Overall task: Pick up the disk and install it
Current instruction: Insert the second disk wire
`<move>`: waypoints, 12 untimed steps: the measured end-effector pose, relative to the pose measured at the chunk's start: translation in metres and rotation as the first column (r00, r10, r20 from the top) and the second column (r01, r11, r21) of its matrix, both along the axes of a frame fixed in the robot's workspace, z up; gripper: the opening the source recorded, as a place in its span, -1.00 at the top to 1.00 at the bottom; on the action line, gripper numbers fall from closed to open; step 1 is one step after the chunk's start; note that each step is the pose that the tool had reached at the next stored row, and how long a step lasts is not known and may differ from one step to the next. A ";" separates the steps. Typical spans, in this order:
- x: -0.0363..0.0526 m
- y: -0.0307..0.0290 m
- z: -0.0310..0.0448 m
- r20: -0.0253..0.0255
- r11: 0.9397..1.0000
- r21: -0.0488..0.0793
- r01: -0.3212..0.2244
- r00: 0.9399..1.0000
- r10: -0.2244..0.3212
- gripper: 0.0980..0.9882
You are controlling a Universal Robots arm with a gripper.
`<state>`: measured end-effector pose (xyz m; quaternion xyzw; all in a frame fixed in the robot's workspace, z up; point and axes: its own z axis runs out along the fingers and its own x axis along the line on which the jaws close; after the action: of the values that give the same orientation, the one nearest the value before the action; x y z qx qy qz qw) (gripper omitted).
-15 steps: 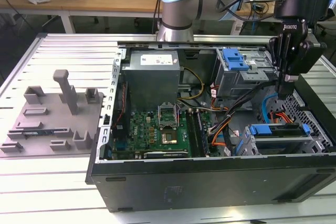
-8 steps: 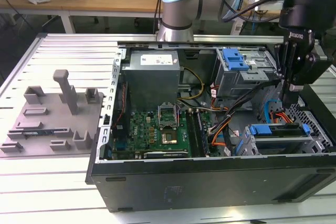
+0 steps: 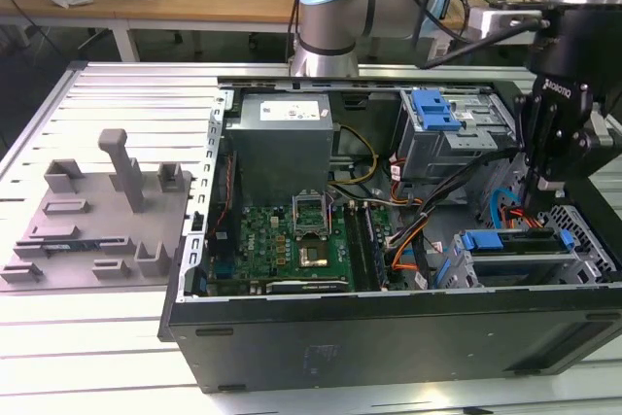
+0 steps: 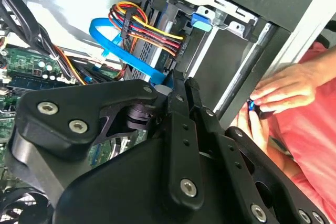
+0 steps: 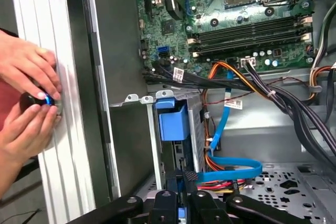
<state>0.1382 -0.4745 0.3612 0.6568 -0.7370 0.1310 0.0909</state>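
A: Disk (image 3: 513, 241)?
B: Seated in the drive cage (image 3: 581, 258) at the case's (image 3: 389, 323) front corner, exterior view's right, blue carrier up.
A: Gripper (image 5: 184, 178)?
B: Clenched, grasping a cable, just above the disk. A person's hands (image 5: 26, 103) worked outside the case wall.

exterior overview, wrist views inside case (image 3: 389, 323)

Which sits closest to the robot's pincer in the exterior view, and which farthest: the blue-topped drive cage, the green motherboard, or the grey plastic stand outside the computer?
Measured from the pincer in the exterior view:
1. Blue-topped drive cage, just toward the view's left, at the case's front.
2. Green motherboard, mid-case, further left.
3. Grey plastic stand, outside the case, at the view's far left.
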 end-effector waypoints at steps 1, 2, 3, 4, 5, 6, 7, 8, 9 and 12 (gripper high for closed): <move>-0.0001 -0.0020 -0.0003 0.000 1.000 0.008 0.000 1.000 0.000 0.86; -0.0002 -0.0053 -0.0009 0.001 1.000 0.021 0.000 1.000 0.000 0.86; -0.0004 -0.0085 -0.0015 0.001 0.999 0.033 0.000 1.000 0.000 0.86; -0.0005 -0.0114 -0.0022 0.002 0.999 0.044 0.000 1.000 0.000 0.86; -0.0005 -0.0126 -0.0028 0.002 0.999 0.050 0.000 1.000 0.000 0.86; -0.0005 -0.0143 -0.0036 0.002 0.998 0.057 0.000 1.000 0.000 0.86; -0.0006 -0.0157 -0.0048 0.002 0.998 0.066 0.000 1.000 0.000 0.86; -0.0006 -0.0166 -0.0061 0.002 0.997 0.076 0.000 1.000 0.000 0.86; -0.0006 -0.0170 -0.0073 0.002 0.996 0.084 0.000 1.000 0.000 0.86; -0.0006 -0.0189 -0.0089 0.004 0.994 0.111 0.000 1.000 0.000 0.86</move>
<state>0.1376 -0.4934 0.3523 0.6606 -0.7433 0.0911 0.0529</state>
